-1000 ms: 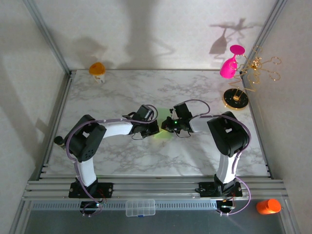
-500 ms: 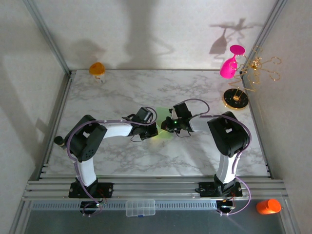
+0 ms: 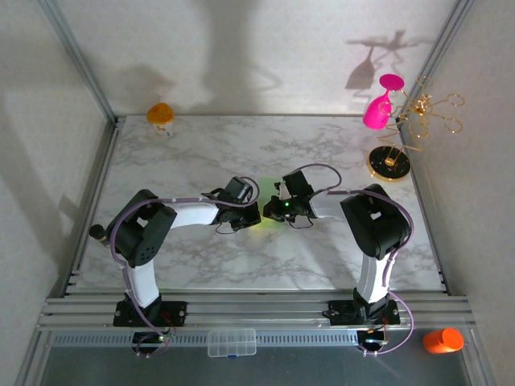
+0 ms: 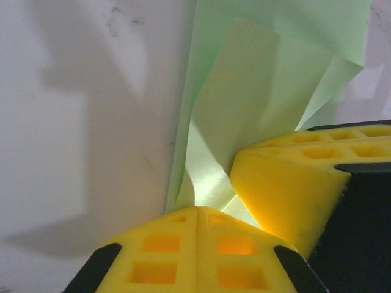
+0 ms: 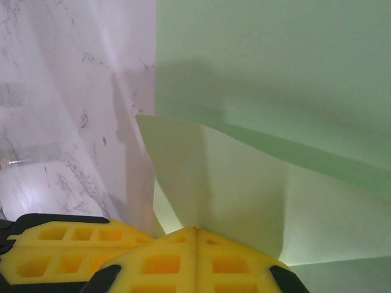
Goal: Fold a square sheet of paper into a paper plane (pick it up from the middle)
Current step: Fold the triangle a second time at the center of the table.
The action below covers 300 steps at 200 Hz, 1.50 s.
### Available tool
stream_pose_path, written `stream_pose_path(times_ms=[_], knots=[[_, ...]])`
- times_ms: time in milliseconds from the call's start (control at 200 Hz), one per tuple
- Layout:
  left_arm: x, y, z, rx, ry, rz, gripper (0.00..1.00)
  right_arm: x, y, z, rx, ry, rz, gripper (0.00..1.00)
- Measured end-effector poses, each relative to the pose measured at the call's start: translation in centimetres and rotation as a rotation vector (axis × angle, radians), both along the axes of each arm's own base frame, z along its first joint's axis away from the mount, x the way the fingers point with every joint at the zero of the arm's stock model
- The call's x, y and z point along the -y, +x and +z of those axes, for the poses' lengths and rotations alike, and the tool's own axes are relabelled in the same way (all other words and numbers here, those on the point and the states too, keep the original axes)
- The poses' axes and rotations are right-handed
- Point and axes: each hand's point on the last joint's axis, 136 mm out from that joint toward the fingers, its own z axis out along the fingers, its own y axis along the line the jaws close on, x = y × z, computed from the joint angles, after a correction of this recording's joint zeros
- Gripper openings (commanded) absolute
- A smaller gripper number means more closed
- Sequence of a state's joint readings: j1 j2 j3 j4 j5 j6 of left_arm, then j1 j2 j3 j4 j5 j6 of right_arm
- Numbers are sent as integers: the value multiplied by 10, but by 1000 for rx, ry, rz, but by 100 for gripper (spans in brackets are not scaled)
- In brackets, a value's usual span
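Wrist views, left hand (image 4: 197, 212) and right hand (image 5: 197, 232) pinched shut on square sheet of paper (image 4: 244, 110), grips unreadable overhead, right hand nudged leftward.

Our two arms reach low and inward with elbows bent, the wrists nearly meeting. Our left gripper (image 3: 251, 214) presses its yellow pads (image 4: 153, 256) flat together, pinching the sheet of paper (image 4: 244, 110). Just beside it, our right gripper (image 3: 272, 211) faces it, pads likewise clamped on the sheet.

One green sheet (image 4: 256, 91), two arms (image 3: 193, 213)
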<state>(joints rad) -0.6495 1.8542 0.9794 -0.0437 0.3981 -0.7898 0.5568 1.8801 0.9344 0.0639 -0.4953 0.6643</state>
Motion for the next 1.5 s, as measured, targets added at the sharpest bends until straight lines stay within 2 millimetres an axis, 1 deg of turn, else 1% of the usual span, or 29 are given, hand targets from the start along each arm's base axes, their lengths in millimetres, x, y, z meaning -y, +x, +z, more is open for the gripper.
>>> stream_pose_path(times_ms=[110, 290, 471, 571, 641, 716, 751, 806, 896, 991, 1086, 1147, 1197, 1372, 1502], knots=[[0, 0, -1, 5, 2, 1, 0, 11, 10, 0, 5, 1, -26, 0], [-1, -1, -1, 18, -8, 1, 0, 51, 44, 0, 19, -1, -131, 0], [0, 0, -1, 23, -11, 1, 0, 84, 75, 3, 55, -28, -220, 1], [0, 0, 1, 18, -8, 1, 0, 97, 87, 6, 81, -50, -254, 4], [0, 0, 2, 9, 0, 1, 10, 97, 86, 12, 90, -48, -256, 9], [2, 3, 7, 9, -2, 5, 20, 94, 84, 23, 109, -30, -257, 16], [4, 7, 11, 18, -7, 7, 22, 93, 81, 29, 115, -18, -262, 20], [8, 14, 20, 38, -19, 18, 23, 92, 75, 37, 121, 0, -270, 27], [14, 29, 36, 85, -39, 37, 24, 90, 65, 44, 113, 29, -294, 34], [16, 43, 49, 127, -53, 60, 21, 89, 54, 42, 85, 49, -319, 39], [19, 54, 54, 148, -61, 74, 17, 87, 47, 37, 46, 63, -344, 43], [21, 60, 51, 155, -57, 82, 14, 84, 43, 35, 21, 72, -357, 43], [22, 64, 45, 152, -51, 90, 13, 80, 41, 36, 5, 81, -365, 43], [14, 67, 20, 110, -16, 123, 9, 68, 38, 40, -22, 114, -380, 43], [11, 70, 12, 99, -8, 146, 8, 60, 34, 40, -41, 126, -381, 42]])
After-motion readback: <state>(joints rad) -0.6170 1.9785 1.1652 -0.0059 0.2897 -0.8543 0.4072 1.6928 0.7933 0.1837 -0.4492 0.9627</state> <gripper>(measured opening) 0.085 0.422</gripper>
